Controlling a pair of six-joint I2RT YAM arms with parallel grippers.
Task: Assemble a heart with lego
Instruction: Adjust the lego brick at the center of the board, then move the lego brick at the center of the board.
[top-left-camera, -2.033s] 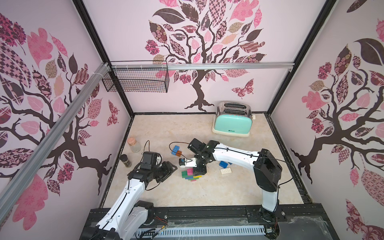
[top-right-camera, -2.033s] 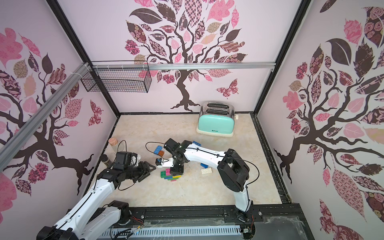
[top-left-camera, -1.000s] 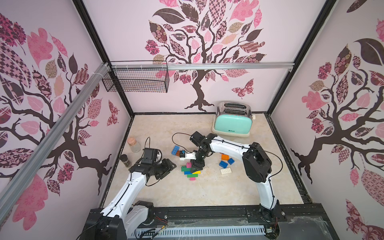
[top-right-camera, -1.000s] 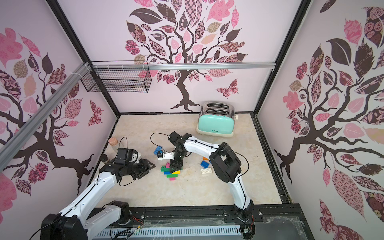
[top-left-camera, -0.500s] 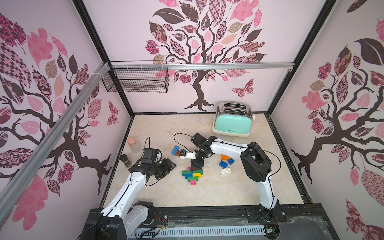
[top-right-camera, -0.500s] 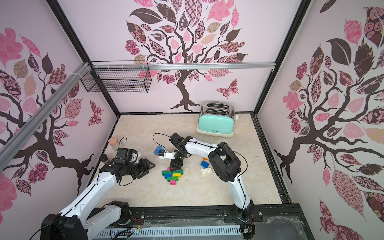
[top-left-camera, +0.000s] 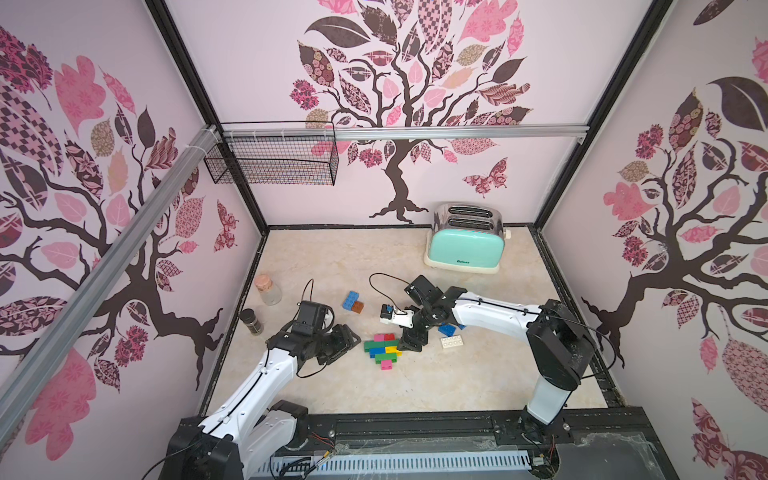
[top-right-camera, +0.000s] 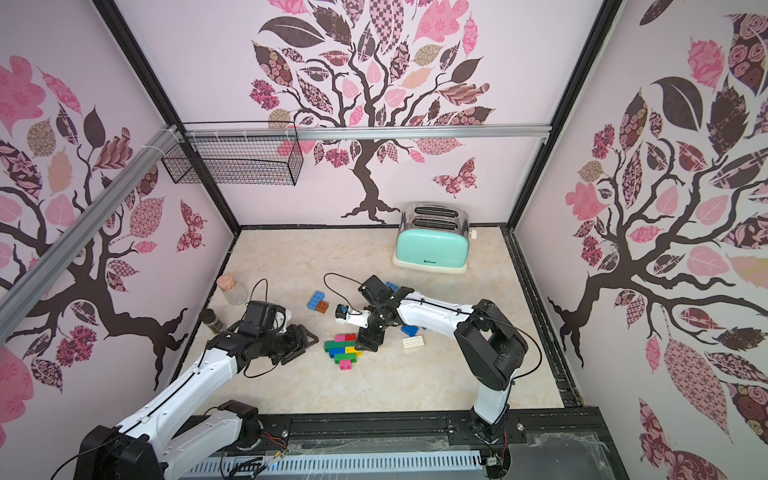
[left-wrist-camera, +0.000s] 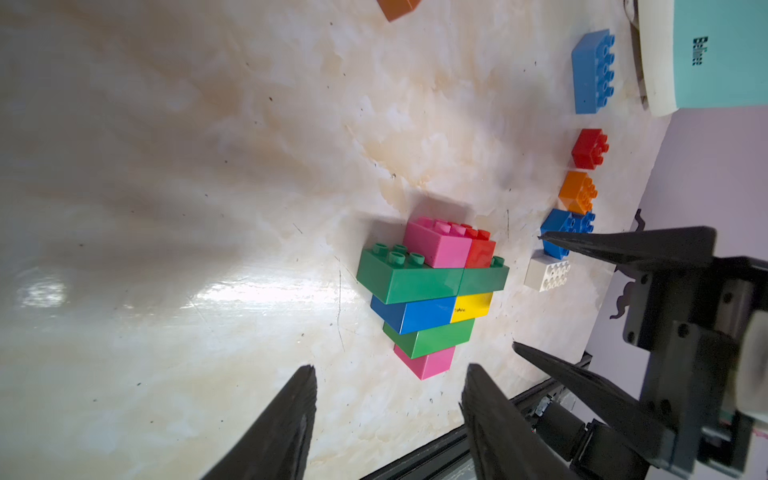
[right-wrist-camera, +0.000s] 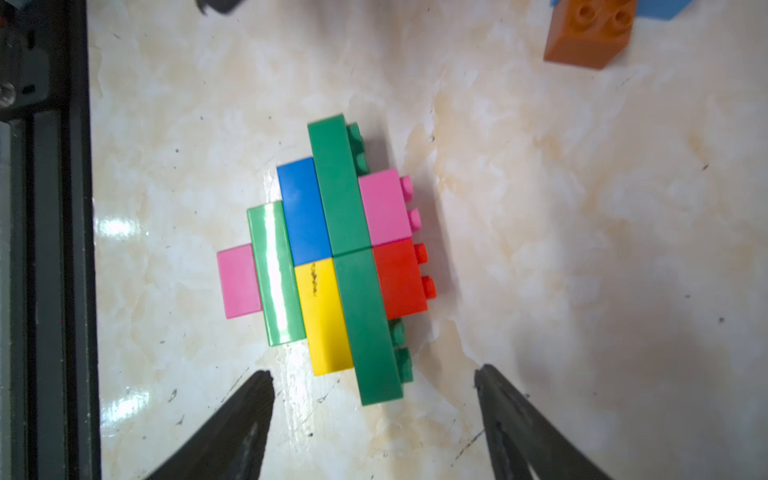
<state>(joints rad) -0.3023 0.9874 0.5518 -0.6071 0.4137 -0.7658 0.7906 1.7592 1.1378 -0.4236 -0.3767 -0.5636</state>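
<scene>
The lego heart (top-left-camera: 383, 351) lies flat near the middle of the bench (top-left-camera: 478, 386), a bit toward the front edge. Its point is a small pink brick (right-wrist-camera: 239, 280) that faces the front edge. Above the point come a green row, a blue and yellow row, a long green row, and then a pink brick and a red brick (right-wrist-camera: 401, 282) side by side.

The right fingers (top-left-camera: 411, 341) hang just beside the heart, on the side where the white brick (top-left-camera: 451, 342) lies. They are spread wide and hold nothing. The left fingers (top-left-camera: 348, 337) sit near the other side of the heart, partly open, and they hold nothing too.

I think the step in hand is setting the heart down on the bench, and that part looks done. The long green row has bare bumps at both ends, so I cannot say for sure if one more brick should go on top.

If the heart is done, the next move needs both arms to lift up and back off without bumping it. If not, the right fingers need to go to a loose brick, such as the blue brick (top-left-camera: 446, 329) close by.
</scene>
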